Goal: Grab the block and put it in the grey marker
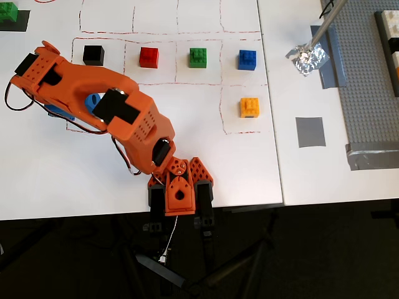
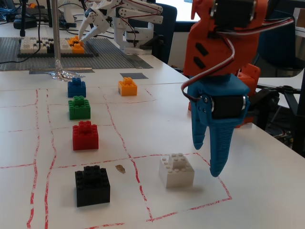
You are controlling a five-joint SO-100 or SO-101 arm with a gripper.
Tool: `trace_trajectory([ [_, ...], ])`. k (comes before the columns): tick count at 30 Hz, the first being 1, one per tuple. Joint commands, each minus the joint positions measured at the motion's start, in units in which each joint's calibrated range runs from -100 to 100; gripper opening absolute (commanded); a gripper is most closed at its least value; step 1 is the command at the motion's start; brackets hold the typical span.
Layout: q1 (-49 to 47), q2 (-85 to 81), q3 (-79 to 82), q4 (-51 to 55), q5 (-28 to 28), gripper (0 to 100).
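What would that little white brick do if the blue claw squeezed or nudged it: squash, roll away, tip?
The white brick looks like hard moulded plastic with crisp edges, so it probably would not squash. It sits flat and squat on the table, so it would likely slide rather than roll or tip. Its smooth sides might slip between the gripper fingers.

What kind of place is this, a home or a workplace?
Probably a robotics lab or workshop, not a home. A second, white robot arm stands on a table behind, near a grey studded baseplate. The white table carries hand-drawn red grid lines with coloured bricks set out in cells.
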Motion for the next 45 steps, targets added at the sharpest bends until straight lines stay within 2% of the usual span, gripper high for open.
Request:
trace_trajectory([
  [1, 3.31, -4.48, -2.14, -1.68, 1.03, 28],
  [4, 4.11, -3.02, -3.05, -2.08, 1.12, 31],
  [23, 8.25, 5.86, -9.03, -2.74, 3.13, 29],
  [34, 11.25, 7.24, -10.21, -3.23, 5.42, 23],
  [39, 11.96, 7.67, -10.49, -4.7, 5.86, 18],
  [44, 12.14, 6.89, -10.12, -6.0, 5.96, 1],
  [45, 12.22, 6.64, -10.12, -6.0, 5.96, 0],
])
